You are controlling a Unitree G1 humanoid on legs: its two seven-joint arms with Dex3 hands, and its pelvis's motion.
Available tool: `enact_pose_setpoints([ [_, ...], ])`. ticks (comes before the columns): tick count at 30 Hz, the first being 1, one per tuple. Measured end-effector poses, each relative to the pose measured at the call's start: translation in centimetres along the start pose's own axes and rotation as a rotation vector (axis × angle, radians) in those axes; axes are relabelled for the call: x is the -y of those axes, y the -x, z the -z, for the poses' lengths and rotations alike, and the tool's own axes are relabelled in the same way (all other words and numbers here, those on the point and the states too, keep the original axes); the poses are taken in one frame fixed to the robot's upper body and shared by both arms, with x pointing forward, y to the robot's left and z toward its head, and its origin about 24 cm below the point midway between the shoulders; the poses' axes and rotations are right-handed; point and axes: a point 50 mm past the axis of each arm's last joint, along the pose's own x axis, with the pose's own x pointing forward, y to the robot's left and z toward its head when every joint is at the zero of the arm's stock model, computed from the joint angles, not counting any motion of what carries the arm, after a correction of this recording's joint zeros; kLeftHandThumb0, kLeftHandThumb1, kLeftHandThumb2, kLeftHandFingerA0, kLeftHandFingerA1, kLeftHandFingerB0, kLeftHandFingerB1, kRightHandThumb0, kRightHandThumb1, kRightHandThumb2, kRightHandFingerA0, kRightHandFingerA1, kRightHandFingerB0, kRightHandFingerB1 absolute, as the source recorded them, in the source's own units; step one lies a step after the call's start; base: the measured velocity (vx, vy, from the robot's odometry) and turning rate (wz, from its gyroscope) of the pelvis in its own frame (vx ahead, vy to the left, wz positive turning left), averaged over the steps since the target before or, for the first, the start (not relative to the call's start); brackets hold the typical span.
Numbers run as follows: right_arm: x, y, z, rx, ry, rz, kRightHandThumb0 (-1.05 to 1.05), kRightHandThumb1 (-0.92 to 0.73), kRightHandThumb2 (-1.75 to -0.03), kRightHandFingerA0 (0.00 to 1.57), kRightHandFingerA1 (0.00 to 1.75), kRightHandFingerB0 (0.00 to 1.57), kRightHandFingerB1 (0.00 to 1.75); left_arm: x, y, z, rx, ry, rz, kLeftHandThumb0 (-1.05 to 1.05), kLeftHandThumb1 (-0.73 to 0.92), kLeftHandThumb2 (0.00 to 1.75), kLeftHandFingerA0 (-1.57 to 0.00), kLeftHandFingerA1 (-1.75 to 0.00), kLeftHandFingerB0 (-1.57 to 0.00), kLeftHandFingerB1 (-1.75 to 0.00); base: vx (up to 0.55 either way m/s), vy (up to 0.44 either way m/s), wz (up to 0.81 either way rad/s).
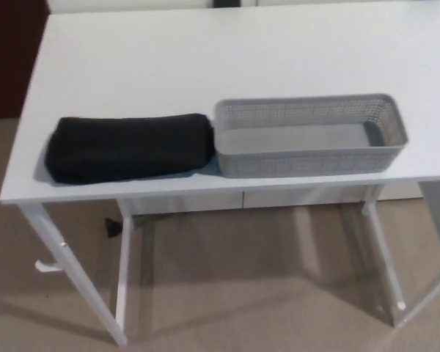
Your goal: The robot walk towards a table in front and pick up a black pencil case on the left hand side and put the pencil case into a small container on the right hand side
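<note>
One view, from the robot's head, looking down on the near edge of a table. Neither of the robot's two hands shows here, so whether their fingers are apart or together cannot be told.

One white table [205, 59] fills the upper part of the view, its top plain and flat, with white legs showing beneath it. Two things rest on it, both close to the near edge.

One black pencil case [128, 147] lies flat on the left side of the tabletop. It is long, soft-looking and set lengthwise along the edge.

One small grey container [301, 158] stands on the right side. It is a shallow rectangular basket with perforated walls, and its smooth grey bottom is visible inside. Its left end is just beside the pencil case's right end; whether the two touch is unclear.

Beige carpet [242, 293] covers the floor below. One small dark object [114, 227] sits under the table by a left leg, too small to identify. One dark brown panel [11, 59] stands at the far left.
</note>
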Motion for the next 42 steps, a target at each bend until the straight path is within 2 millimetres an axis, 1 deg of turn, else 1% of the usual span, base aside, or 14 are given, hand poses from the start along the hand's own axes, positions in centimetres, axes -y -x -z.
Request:
enact_pose_setpoints([
  [1, 0.10, 0.05, 0.10, -0.004, 0.002, 0.003, -0.28, -0.46, -0.53, 0.68, 0.53, 0.46, 0.45, 0.06, -0.02, 0.00, -0.001, 0.000, 0.002, -0.40, 0.54, 0.57, -0.35, -0.38, -0.26, -0.31, 0.00, 0.000, 0.00],
  [2, 0.15, 0.10, 0.19, -0.007, 0.004, 0.005, -0.26, -0.46, -0.53, 0.65, 0.52, 0.44, 0.44, 0.08, -0.03, 0.00, -0.001, 0.000, 0.003, -0.48, 0.43, 0.71, -0.30, -0.47, -0.22, -0.41, 0.05, -0.039, -0.06],
  [4, 0.23, 0.16, 0.30, -0.011, 0.004, 0.008, -0.26, -0.46, -0.53, 0.66, 0.52, 0.45, 0.45, 0.11, -0.02, 0.05, -0.003, 0.001, 0.005, -0.47, 0.42, 0.70, -0.29, -0.47, -0.21, -0.41, 0.06, -0.014, -0.13],
  [5, 0.25, 0.17, 0.33, -0.012, 0.004, 0.008, -0.25, -0.46, -0.53, 0.67, 0.52, 0.45, 0.44, 0.12, 0.00, 0.10, -0.004, 0.001, 0.005, -0.41, 0.53, 0.57, -0.34, -0.38, -0.26, -0.31, 0.06, -0.001, -0.10],
  [7, 0.22, 0.21, 0.42, -0.015, 0.005, 0.007, -0.25, -0.46, -0.53, 0.69, 0.53, 0.45, 0.44, 0.13, 0.01, 0.14, -0.006, 0.002, 0.005, -0.48, 0.42, 0.70, -0.30, -0.47, -0.21, -0.41, 0.03, 0.052, -0.01],
  [10, 0.20, 0.32, 0.64, -0.024, 0.004, 0.008, -0.23, -0.46, -0.53, 0.69, 0.53, 0.46, 0.44, 0.44, 0.05, 0.40, -0.013, 0.007, 0.013, -0.47, 0.42, 0.71, -0.30, -0.48, -0.21, -0.41, 0.11, 0.208, -0.02],
  [11, 0.08, 0.27, 0.57, -0.022, 0.001, 0.006, -0.25, -0.46, -0.53, 0.69, 0.52, 0.46, 0.44, 0.40, 0.07, 0.44, -0.015, 0.007, 0.013, -0.42, 0.53, 0.56, -0.37, -0.40, -0.27, -0.32, 0.12, 0.296, -0.18],
  [14, -0.26, 0.10, 0.27, -0.012, 0.004, -0.003, -0.26, -0.47, -0.54, 0.68, 0.52, 0.45, 0.44, -0.29, 0.17, 0.33, -0.014, -0.002, -0.003, -0.40, 0.53, 0.56, -0.37, -0.40, -0.27, -0.32, 0.06, 0.148, 0.06],
  [20, -0.33, 0.15, 0.34, -0.013, 0.008, -0.006, -0.25, -0.47, -0.53, 0.67, 0.52, 0.45, 0.44, -0.29, 0.22, 0.45, -0.017, -0.004, -0.003, -0.41, 0.52, 0.56, -0.39, -0.39, -0.28, -0.31, 0.00, 0.000, 0.00],
  [21, -0.33, 0.19, 0.40, -0.015, 0.007, -0.007, -0.24, -0.46, -0.53, 0.67, 0.53, 0.45, 0.45, -0.26, 0.23, 0.46, -0.017, -0.005, -0.002, -0.48, 0.42, 0.71, -0.31, -0.47, -0.21, -0.41, 0.07, -0.104, 0.06],
  [23, -0.28, 0.18, 0.40, -0.015, 0.004, -0.004, -0.24, -0.46, -0.53, 0.68, 0.53, 0.46, 0.45, -0.29, 0.15, 0.29, -0.012, -0.007, -0.002, -0.49, 0.42, 0.71, -0.30, -0.47, -0.21, -0.41, 0.08, -0.142, 0.10],
  [24, -0.26, 0.17, 0.40, -0.016, 0.004, -0.004, -0.25, -0.46, -0.53, 0.69, 0.52, 0.46, 0.45, -0.31, 0.12, 0.21, -0.011, -0.007, -0.003, -0.42, 0.53, 0.56, -0.38, -0.39, -0.28, -0.32, 0.09, -0.189, 0.17],
  [33, 0.44, 0.08, 0.27, -0.014, 0.024, 0.011, -0.27, -0.47, -0.53, 0.67, 0.51, 0.46, 0.43, -0.04, -0.08, -0.09, -0.002, -0.005, 0.006, -0.42, 0.52, 0.56, -0.39, -0.42, -0.29, -0.32, -0.01, -0.074, -0.03],
  [42, -0.02, 0.12, 0.37, -0.018, 0.029, -0.005, -0.26, -0.46, -0.53, 0.70, 0.52, 0.46, 0.44, -0.15, 0.00, 0.00, -0.004, -0.009, 0.002, -0.42, 0.53, 0.56, -0.40, -0.42, -0.28, -0.32, 0.02, 0.254, 0.07],
])
